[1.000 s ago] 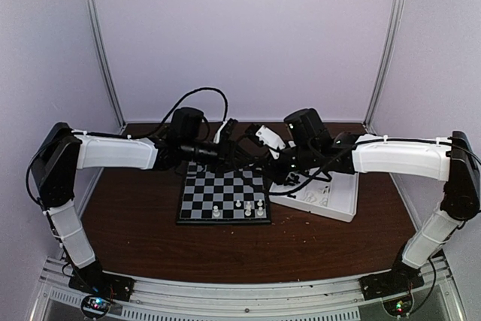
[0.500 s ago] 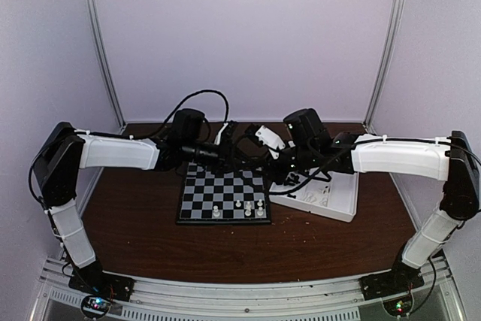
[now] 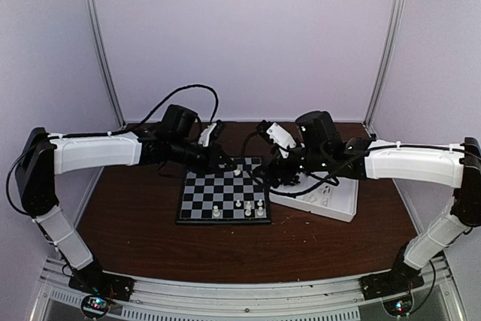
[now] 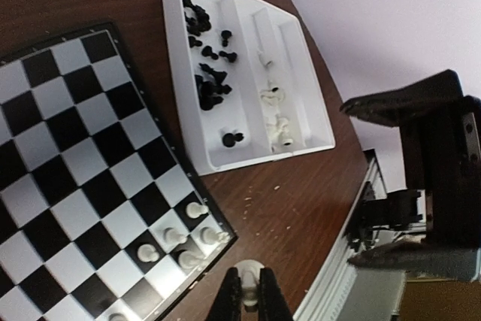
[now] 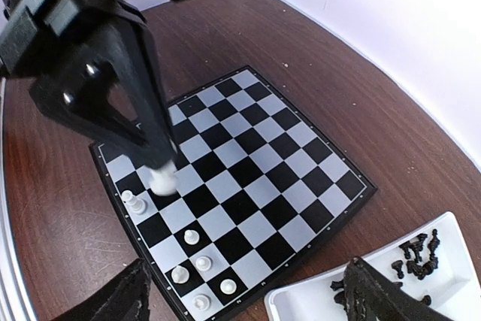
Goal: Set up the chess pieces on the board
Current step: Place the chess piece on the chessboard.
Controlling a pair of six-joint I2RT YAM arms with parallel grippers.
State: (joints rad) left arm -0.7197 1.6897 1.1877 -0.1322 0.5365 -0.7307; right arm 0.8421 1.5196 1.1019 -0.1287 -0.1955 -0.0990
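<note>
Board (image 3: pixel 223 197) sits mid-tabletop (image 3: pixel 135 223), white tray (image 3: pixel 338 208) just beside it on the right. Left hand (image 4: pixel 250 302) is pinching a white piece (image 5: pixel 161 180) high above the board; right hand (image 5: pixel 252 291) is spread wide, holding nothing. Honestly the risk is that pinched piece clipping the few white pieces (image 5: pixel 197 261) standing along the near edge and toppling them; both arms crowd the far side, so they could bump too.
</note>
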